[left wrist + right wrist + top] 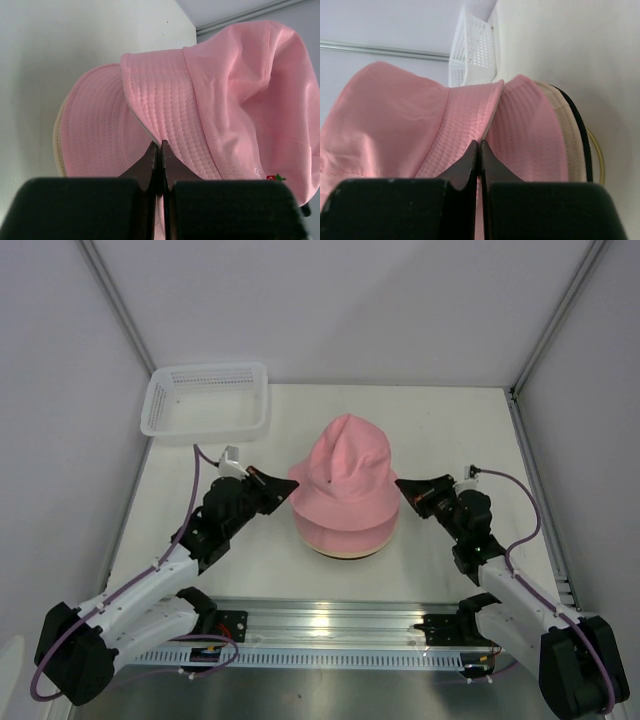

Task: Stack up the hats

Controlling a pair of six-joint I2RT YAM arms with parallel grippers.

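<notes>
A stack of hats sits mid-table. The top pink hat (pixel 345 465) (pixel 240 100) (pixel 395 115) has a tall, crumpled crown. Its brim lies over a second pink hat (pixel 345 532) (pixel 95 125) (pixel 530 130). Under that a beige hat (pixel 345 553) (pixel 57 145) (pixel 572 145) shows only as a brim edge. A thin black hat rim (pixel 585 150) and a thin yellowish rim show below. My left gripper (pixel 292 490) (pixel 160 145) is shut on the left side of the top pink hat's brim. On the brim's right side my right gripper (pixel 400 485) (pixel 479 144) is shut, with pink cloth between the jaws.
A white mesh basket (pixel 205 400) (pixel 470 55) stands at the back left corner of the table. White walls close in the table on three sides, and a metal rail (pixel 330 625) runs along the near edge between the arm bases.
</notes>
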